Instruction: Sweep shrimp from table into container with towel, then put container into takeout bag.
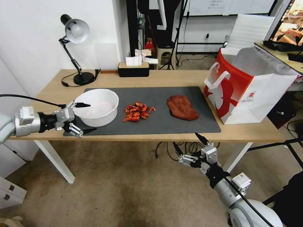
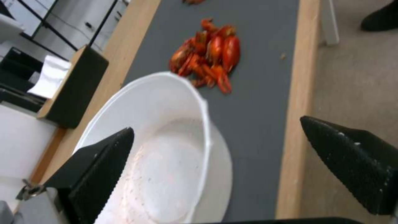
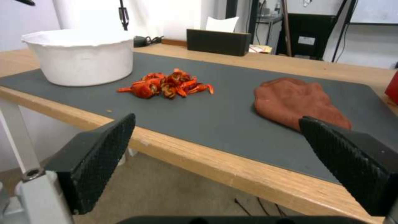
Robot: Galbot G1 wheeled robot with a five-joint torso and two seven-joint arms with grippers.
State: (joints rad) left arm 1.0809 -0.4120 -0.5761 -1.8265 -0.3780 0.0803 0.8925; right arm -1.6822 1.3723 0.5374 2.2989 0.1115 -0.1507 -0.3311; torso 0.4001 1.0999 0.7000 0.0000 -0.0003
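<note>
Nothing swept yet. Left gripper (image 1: pixel 85 117) at the bowl (image 1: pixel 96 107), jaws spread wide astride its near wall, not closed. Right gripper (image 1: pixel 189 145) just in front of the table (image 1: pixel 176 78) edge, jaws open, empty. Shrimp (image 1: pixel 137 111) piled on the mat (image 1: pixel 157 121) between bowl and towel (image 1: pixel 182 107). Bag (image 1: pixel 243 91) upright at the right end. Next, probably: steady the bowl, fetch the towel. Lamp (image 1: pixel 74 47) and tissue box (image 1: pixel 133 69) along the back; bare floor below.
</note>
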